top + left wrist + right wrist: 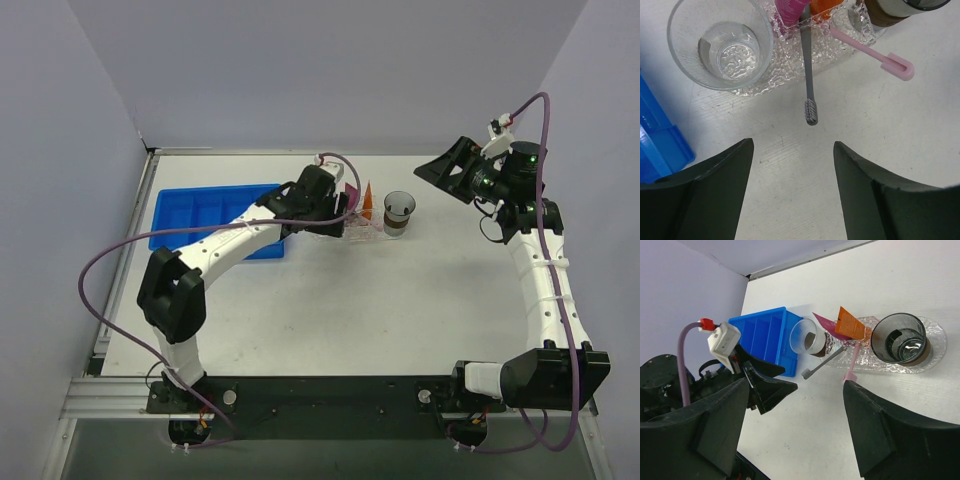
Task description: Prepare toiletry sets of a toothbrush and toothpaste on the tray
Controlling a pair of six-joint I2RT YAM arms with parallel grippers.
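We see the tray (938,337) as a shallow oblong of clear, pebbled plastic with rounded ends, lying on the matte white table (890,140) just beside the glossy blue bin (765,335) with its ribbed compartments. A smooth clear glass (720,42) stands at one end of the tray and a smoky dark glass (900,340) with a brownish base at the other. Between them lean the orange tube (850,324) and the pink tube (826,324), flat crimped ends uppermost. Their lower parts are hidden among the glasses, and the left wrist view cuts them off at its top edge. The slim grey toothbrush (809,75) rests its handle on the tray, and its pale bristled head overhangs onto the table. The pink toothbrush (865,47) lies beside it, its looped end on the table. We cannot make out its far end near the dark glass. The left gripper (792,145) hovers just short of the grey bristles, its dark wedge-shaped fingers spread wide with nothing between them. The right gripper (797,390) hangs well apart from the tray, equally wide and empty-handed.
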